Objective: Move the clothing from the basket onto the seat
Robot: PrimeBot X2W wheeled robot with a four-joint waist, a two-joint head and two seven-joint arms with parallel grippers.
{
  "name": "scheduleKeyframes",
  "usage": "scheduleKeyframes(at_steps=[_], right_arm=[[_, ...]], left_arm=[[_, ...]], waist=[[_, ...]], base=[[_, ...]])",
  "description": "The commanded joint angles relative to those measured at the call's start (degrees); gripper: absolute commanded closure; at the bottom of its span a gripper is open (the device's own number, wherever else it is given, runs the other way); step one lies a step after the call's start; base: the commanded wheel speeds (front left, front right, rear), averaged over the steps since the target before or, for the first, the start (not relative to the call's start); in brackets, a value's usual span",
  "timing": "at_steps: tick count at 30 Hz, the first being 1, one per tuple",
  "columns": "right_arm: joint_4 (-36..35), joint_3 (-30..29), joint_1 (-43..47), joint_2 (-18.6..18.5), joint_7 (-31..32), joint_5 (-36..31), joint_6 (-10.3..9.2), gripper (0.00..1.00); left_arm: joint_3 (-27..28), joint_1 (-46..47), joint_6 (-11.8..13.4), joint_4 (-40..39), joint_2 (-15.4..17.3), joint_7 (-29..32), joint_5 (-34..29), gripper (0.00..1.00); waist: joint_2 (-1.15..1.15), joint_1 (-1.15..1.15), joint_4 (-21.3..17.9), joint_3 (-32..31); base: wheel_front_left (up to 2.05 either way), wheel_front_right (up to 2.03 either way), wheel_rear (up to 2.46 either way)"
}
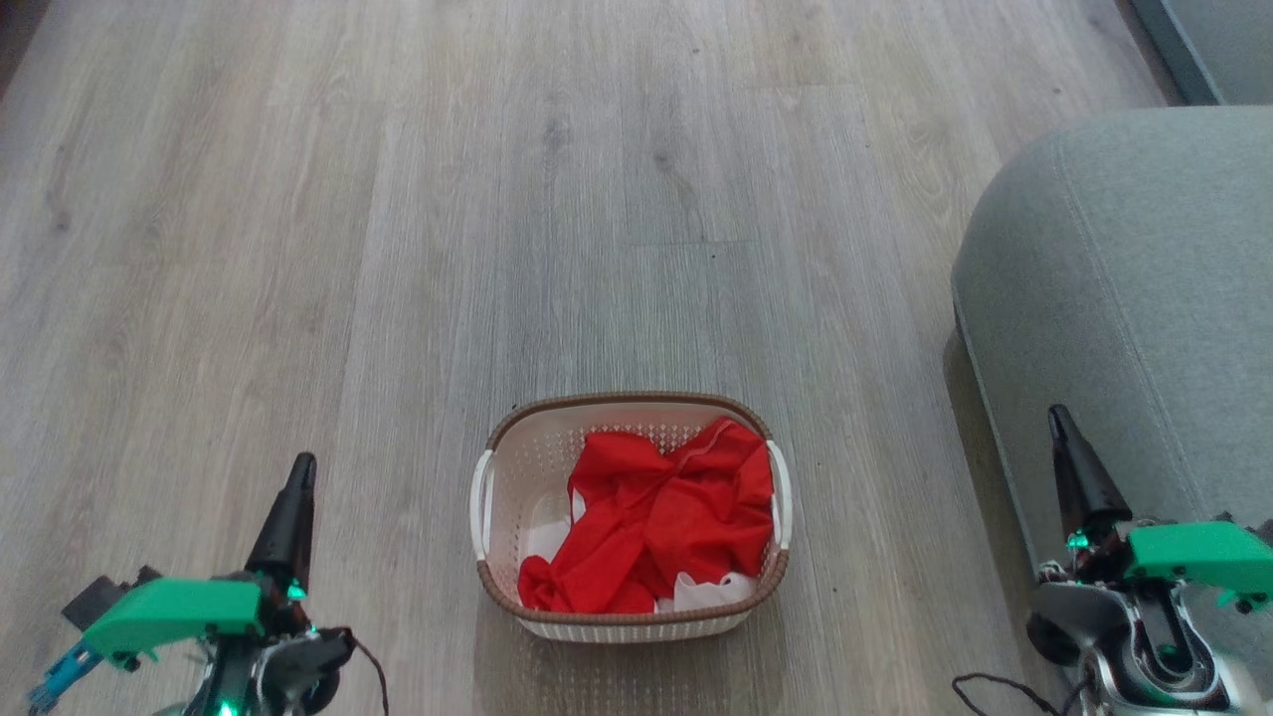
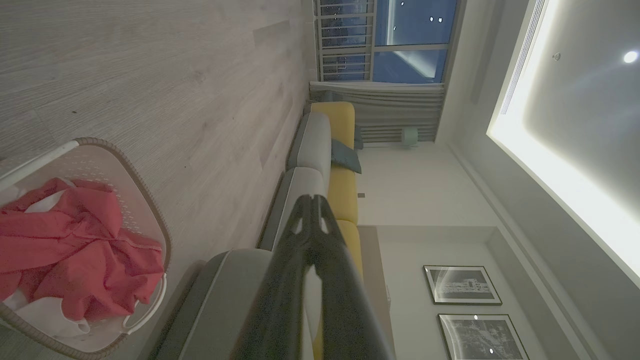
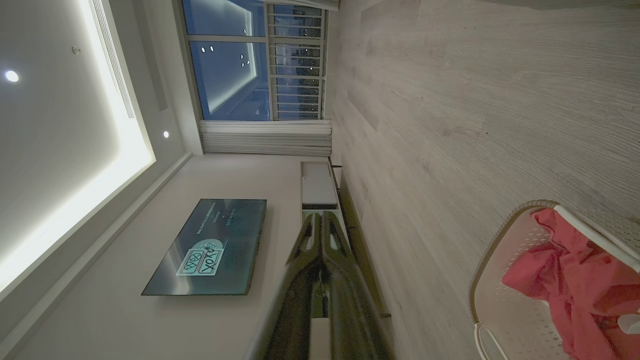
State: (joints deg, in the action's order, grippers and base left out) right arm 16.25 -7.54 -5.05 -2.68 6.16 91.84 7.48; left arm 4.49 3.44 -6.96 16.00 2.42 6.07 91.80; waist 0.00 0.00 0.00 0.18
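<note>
- Centrally, low in the head view, the small oval cream plastic basket point(image 1: 527, 477) stands on the pale grey wood-plank floor point(image 1: 398, 199). It has perforated sides, a brown woven-look rim and two white side handles.
- The soft bright red fabric clothing point(image 1: 656, 517) lies crumpled inside the basket, heaped mostly toward its right and lower part. White sections show at the clothing's left and at its lower edge.
- The large rounded seat point(image 1: 1124, 298), upholstered in grey-green fabric with stitched seams, takes up the right side of the frame. It is near the basket but apart from it, with a strip of floor between them.
- The left gripper point(image 1: 301, 465) rises at the lower left, well apart from the basket. Its two long dark fingers are pressed together into one point and hold nothing.
- The right gripper point(image 1: 1056, 416) rises at the lower right, in front of the seat. Its fingers are likewise closed tight and empty.
- Each wrist view shows that arm's fingertips meeting, with the basket of red clothing off to one lower corner.
</note>
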Motion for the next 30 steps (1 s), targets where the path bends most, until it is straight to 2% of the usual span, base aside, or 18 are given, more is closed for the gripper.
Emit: scheduleKeyframes(at_steps=[1, 11, 12, 13, 16, 30], right_arm=[[-2.23, 1.04, -1.14, -0.20, 0.31, 0.35, 0.01, 1.00], [-2.23, 1.04, -1.14, -0.20, 0.31, 0.35, 0.01, 1.00], [0.20, 0.04, -0.02, 0.02, -0.01, -0.02, 0.00, 1.00], [1.02, 0.11, 0.01, 0.06, -0.03, -0.03, 0.01, 0.00], [3.87, 0.35, 1.23, 0.44, -0.04, -0.04, 0.02, 0.00], [4.66, 3.78, -2.47, -0.48, -2.30, -2.20, 0.02, 0.00]], left_arm=[[2.01, 2.74, -0.53, -1.97, 0.45, 0.40, 0.39, 1.00], [2.01, 2.74, -0.53, -1.97, 0.45, 0.40, 0.39, 1.00], [-0.02, 0.00, 0.08, 0.15, -0.02, -0.04, -0.02, 1.00], [-0.12, -0.18, 0.10, 0.85, -0.04, -0.08, -0.03, 0.00], [-0.46, -1.92, 0.10, 3.53, -0.26, -0.12, -0.04, 0.00], [-0.77, 0.92, 0.03, 4.40, 0.90, -2.39, -1.89, 0.00]], waist=[[0.00, 0.00, 0.00, 0.00], [0.00, 0.00, 0.00, 0.00], [0.00, 0.00, 0.00, 0.00], [0.00, 0.00, 0.00, 0.01], [0.00, 0.00, 0.00, 0.04], [0.00, 0.00, -0.12, 0.37]], base=[[0.00, 0.00, 0.00], [0.00, 0.00, 0.00], [0.00, 0.00, 0.00], [0.00, 0.00, 0.00], [0.00, 0.00, 0.00], [0.00, 0.00, 0.00]])
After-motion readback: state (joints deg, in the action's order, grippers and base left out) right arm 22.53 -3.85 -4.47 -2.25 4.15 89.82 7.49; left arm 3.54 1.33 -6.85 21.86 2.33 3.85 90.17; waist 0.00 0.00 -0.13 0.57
